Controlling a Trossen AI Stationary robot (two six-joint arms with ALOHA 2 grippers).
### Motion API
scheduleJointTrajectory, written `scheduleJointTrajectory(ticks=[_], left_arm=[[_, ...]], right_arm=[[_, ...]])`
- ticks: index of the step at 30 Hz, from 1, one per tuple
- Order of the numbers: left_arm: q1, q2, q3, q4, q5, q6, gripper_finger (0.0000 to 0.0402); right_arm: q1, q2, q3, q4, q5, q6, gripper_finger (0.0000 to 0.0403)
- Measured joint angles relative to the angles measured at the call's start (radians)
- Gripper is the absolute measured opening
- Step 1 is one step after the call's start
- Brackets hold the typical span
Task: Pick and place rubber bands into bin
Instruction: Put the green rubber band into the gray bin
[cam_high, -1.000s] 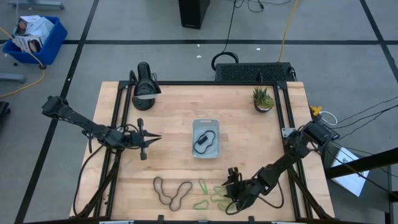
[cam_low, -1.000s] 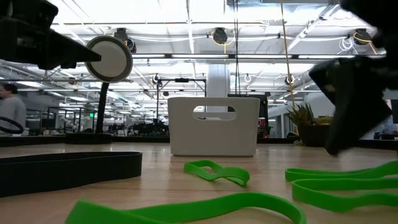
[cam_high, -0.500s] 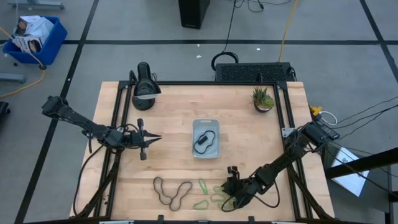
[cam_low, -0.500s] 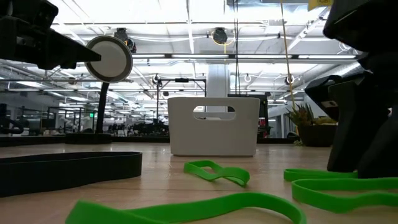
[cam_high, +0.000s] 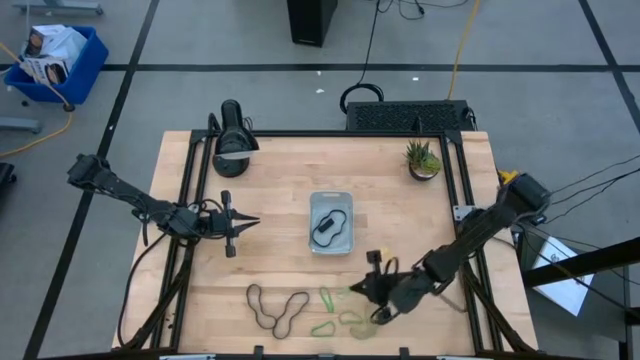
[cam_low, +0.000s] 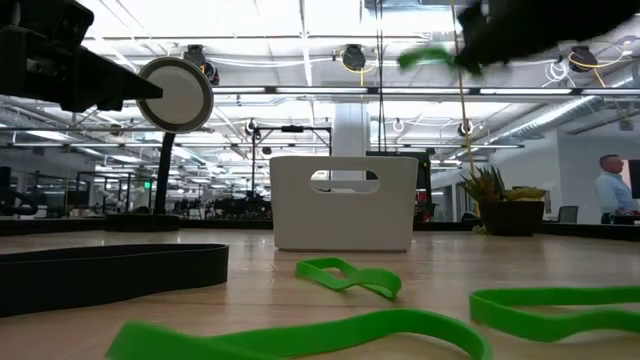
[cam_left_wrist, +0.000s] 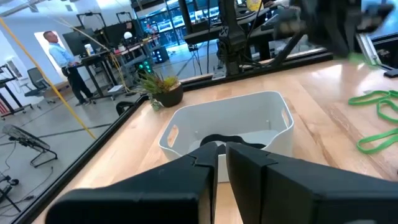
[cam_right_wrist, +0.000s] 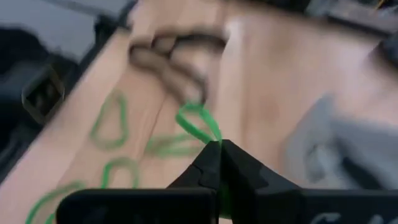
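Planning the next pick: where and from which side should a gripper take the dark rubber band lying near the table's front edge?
Come straight down from above: the dark rubber band lies flat and limp on the table, so no side offers an edge to get under. Pinch a single strand at the loop on the left arm's side, jaws across it, away from the green rubber bands.

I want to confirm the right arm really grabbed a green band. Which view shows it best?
The right wrist view: the right gripper is shut on a green band above the table. The low view shows it blurred; the high view, tiny.
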Motion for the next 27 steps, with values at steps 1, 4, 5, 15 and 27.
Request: scheduleJointTrajectory(ticks=[1, 4, 5, 15, 27], left_arm=[[0.0, 0.0, 0.0, 0.0, 0.0, 0.0, 0.0042], [0.0, 0.0, 0.0, 0.0, 0.0, 0.0, 0.0042], [0.0, 0.0, 0.0, 0.0, 0.0, 0.0, 0.0042], [0.0, 0.0, 0.0, 0.0, 0.0, 0.0, 0.0042], [0.0, 0.0, 0.0, 0.001, 0.0, 0.009, 0.0042]], right_arm=[[-0.001, -0.034, 0.0, 0.002, 0.029, -0.03, 0.0002], [-0.002, -0.13, -0.016, 0.0, 0.098, -0.104, 0.0001], [-0.004, -0.163, -0.028, 0.0, 0.109, -0.127, 0.0001], [-0.047, -0.547, -0.373, 0.179, 0.125, -0.157, 0.0001], [-0.148, -0.841, -0.808, 0.63, 0.039, -0.217, 0.0]])
